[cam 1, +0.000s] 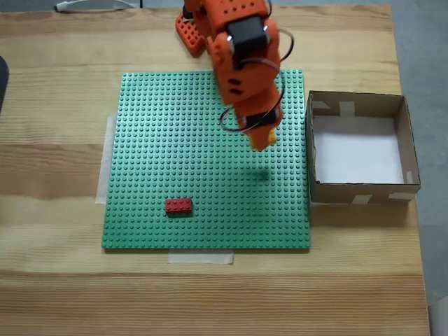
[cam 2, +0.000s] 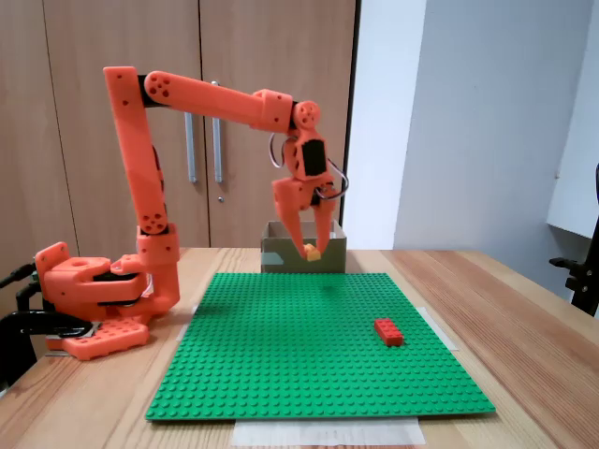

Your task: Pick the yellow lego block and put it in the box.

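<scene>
We list the items from left to right across the frames.

Arm base (cam 2: 89,295): orange, at the left of the side-on fixed view, on the wooden table (cam 1: 56,168). In the fixed view from above, the base (cam 1: 190,31) sits at upper centre.

Green studded plate (cam 1: 182,161): we find it in the middle of the table in both fixed views, with pale tape at its left and bottom edges in the view from above.

Red brick (cam 1: 178,205): lying flat on the plate, lower left of centre in the view from above. In the side-on view it (cam 2: 388,331) lies right of centre, well apart from the arm's tip.

Gripper (cam 2: 310,249): at centre in the side-on view, pointing down, raised clear above the plate. Its fingers are clamped on the yellow lego block (cam 2: 312,251), which sits between the tips. In the view from above the gripper (cam 1: 260,142) is right of centre over the plate, and we see only a yellow-orange bit at its tip; we cannot tell block from finger there. A faint shadow lies on the plate just below it.

Box (cam 1: 357,187): at the right of the view from above, just beside the plate's right edge, white floor bare. The held block is left of the box, near its wall. In the side-on view the box (cam 2: 276,257) stands behind the gripper.
</scene>
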Robot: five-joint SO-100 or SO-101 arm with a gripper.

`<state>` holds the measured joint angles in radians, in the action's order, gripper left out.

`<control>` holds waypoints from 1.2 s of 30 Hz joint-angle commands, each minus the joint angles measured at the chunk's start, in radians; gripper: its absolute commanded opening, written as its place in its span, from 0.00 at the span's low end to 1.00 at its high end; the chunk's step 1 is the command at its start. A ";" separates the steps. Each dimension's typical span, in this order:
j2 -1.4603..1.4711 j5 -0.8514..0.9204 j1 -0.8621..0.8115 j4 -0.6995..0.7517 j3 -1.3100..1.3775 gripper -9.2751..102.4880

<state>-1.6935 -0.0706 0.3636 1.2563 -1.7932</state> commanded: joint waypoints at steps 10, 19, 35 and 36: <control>-0.077 0.089 0.144 0.026 0.135 0.13; -0.072 0.103 0.328 0.029 0.221 0.13; 0.086 0.107 0.393 -0.020 0.336 0.13; 0.120 0.103 0.397 -0.002 0.371 0.13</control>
<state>-1.6122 0.0383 0.7655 1.2364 -1.5171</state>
